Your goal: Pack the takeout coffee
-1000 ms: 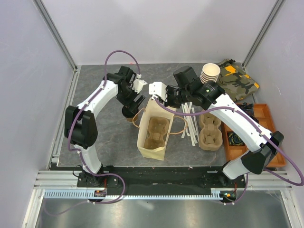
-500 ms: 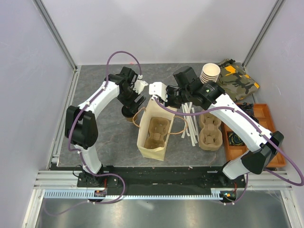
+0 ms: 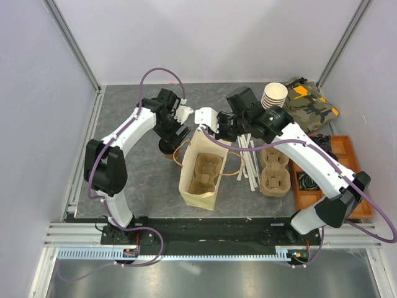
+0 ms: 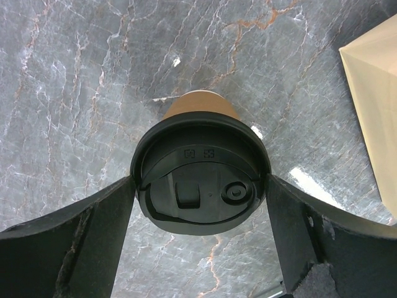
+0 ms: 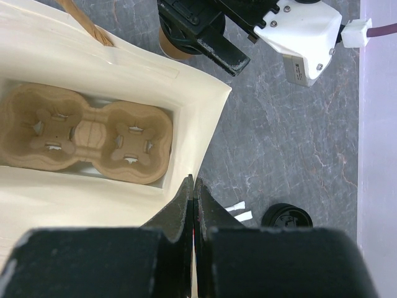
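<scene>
Left gripper (image 4: 200, 179) is open around the cup (image 4: 200, 110), mid-frame. Right gripper (image 5: 193, 189) pinches the bag (image 5: 93, 54) rim.

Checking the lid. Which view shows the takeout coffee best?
Left wrist: the takeout coffee sits centred, whole lid visible. Top external shows only a sliver under the left pincer; right wrist, its brown side beyond the paper bag.

Takeout coffee (image 4: 201, 186), sm brown paper cup w/ black lid on, upright on grey marble table (image 4: 93, 74)
</scene>
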Robot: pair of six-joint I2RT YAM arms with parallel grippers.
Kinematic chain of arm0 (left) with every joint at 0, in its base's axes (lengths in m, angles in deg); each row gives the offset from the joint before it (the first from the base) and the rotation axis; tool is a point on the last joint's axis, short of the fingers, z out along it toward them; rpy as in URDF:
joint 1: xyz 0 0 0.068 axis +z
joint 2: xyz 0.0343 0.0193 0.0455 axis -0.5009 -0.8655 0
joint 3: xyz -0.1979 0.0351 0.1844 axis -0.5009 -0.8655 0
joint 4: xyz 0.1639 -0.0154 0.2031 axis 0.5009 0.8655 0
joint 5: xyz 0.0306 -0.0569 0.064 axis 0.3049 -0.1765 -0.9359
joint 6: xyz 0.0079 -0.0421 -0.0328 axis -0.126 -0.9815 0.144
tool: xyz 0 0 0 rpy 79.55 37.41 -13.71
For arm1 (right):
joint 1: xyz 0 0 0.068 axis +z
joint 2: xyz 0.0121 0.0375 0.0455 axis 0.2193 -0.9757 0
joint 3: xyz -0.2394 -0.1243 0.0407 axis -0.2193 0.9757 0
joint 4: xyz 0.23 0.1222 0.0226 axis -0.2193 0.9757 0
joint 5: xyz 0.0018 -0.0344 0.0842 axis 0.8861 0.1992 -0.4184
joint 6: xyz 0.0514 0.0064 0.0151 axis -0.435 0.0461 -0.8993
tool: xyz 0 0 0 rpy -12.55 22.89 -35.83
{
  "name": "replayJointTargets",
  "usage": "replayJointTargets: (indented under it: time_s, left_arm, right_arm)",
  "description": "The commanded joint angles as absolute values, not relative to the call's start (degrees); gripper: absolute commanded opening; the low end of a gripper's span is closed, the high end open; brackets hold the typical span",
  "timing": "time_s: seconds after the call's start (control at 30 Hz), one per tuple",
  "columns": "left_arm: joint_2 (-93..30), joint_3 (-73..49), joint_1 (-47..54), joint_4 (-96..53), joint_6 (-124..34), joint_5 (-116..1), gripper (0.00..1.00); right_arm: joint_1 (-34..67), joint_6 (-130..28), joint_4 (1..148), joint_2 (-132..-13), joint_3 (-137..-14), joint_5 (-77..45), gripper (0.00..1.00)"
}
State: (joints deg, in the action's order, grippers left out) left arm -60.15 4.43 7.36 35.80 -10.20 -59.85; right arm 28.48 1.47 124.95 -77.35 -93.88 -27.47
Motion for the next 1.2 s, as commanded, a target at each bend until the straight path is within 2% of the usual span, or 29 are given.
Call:
replayJointTargets:
  time_s: [0.0,0.17,0.37,0.47,0.57,1.0,1.17]
  left_arm:
    - [-57.81,2.56,7.04,33.41,-11.98,-60.68,0.92]
    - [-57.2,1.24,7.04,32.26,-11.98,-60.77,0.89]
    - [-56.93,-0.43,7.04,31.03,-11.63,-60.69,0.81]
    - [-56.06,-0.43,7.04,31.12,-11.72,-60.6,0.69]
    - [-54.22,0.62,7.04,31.82,-11.81,-60.34,0.64]
    - [-44.1,5.81,8.18,36.04,-15.93,-58.14,0.6]
    - [-41.73,10.63,12.9,37.27,-19.97,-53.77,0.59]
  right_arm:
    - [28.64,1.0,124.51,-76.56,-95.2,-27.4,0.0]
    - [28.73,0.91,124.51,-76.56,-95.37,-27.23,0.0]
    - [28.73,0.65,124.42,-76.65,-95.29,-27.23,0.0]
    - [28.73,0.65,124.16,-76.74,-95.11,-27.32,0.0]
    - [28.73,0.56,123.28,-76.21,-94.67,-27.32,0.0]
    - [31.62,5.57,121.61,-72.0,-92.13,-27.93,0.0]
    - [34.52,8.38,120.73,-68.83,-89.41,-26.27,0.0]
